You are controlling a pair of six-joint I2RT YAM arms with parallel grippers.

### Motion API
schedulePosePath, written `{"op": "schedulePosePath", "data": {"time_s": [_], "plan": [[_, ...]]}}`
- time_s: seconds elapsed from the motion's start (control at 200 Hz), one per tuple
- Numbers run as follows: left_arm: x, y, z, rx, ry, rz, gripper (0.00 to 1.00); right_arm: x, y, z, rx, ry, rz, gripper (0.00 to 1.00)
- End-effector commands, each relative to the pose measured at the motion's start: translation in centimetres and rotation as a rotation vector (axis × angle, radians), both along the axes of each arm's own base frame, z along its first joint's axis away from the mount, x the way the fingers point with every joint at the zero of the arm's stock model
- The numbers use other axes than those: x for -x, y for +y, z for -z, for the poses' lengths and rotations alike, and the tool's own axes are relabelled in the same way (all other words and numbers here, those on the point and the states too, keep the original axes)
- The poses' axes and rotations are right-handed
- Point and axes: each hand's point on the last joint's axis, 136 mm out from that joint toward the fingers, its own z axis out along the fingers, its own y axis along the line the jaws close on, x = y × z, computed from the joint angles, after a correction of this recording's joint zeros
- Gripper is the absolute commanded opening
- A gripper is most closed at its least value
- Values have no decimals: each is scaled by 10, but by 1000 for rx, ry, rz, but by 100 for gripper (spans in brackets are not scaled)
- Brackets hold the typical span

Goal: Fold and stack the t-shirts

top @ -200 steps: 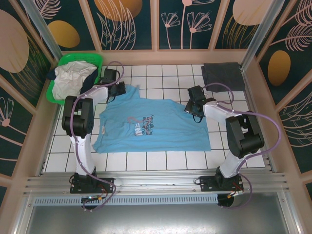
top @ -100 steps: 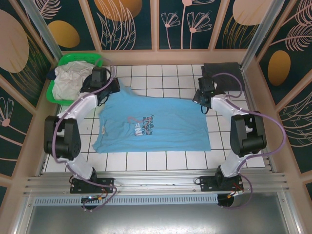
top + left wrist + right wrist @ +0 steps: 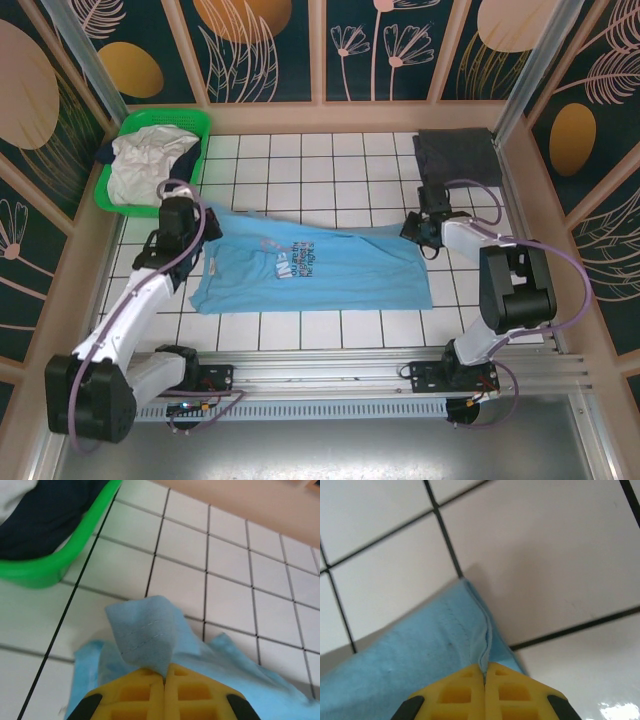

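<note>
The light blue t-shirt (image 3: 320, 270) lies across the middle of the white-tiled tabletop (image 3: 300, 330), print up, with its near hem flat on the tiles. Its far edge runs as a taut line between the two arms. The left fingers (image 3: 142, 692) are clenched on the left end of that edge, and a flap of stitched cloth stands up out of them. The right fingers (image 3: 512, 687) are clenched on the right end, with the hem seam caught between them. Farther back on the left, the green basket (image 3: 165, 118) holds a white t-shirt (image 3: 140, 160) and a navy t-shirt (image 3: 45, 515). A dark grey t-shirt (image 3: 455, 155) lies folded in the far right corner.
</note>
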Motion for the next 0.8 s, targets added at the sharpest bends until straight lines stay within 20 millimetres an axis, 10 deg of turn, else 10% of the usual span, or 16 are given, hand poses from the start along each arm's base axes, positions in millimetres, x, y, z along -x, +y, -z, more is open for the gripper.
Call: {"op": "schedulePosePath", "data": {"time_s": [0.0,0.165,0.5,0.791], "plan": [[24,12,23,18,52,-66,0,2,-16,-6,-8,-33,42,2],[27,6,30,51,38,-46,0,-13,-24,-22,-80,-90,68,2],[-61,-13,-36,57,-93,1,0,-99,-25,-69,-94,-185,66,0],[-28,-11,-17,76,-63,8,0,-70,-14,-57,-170,-161,45,0]]}}
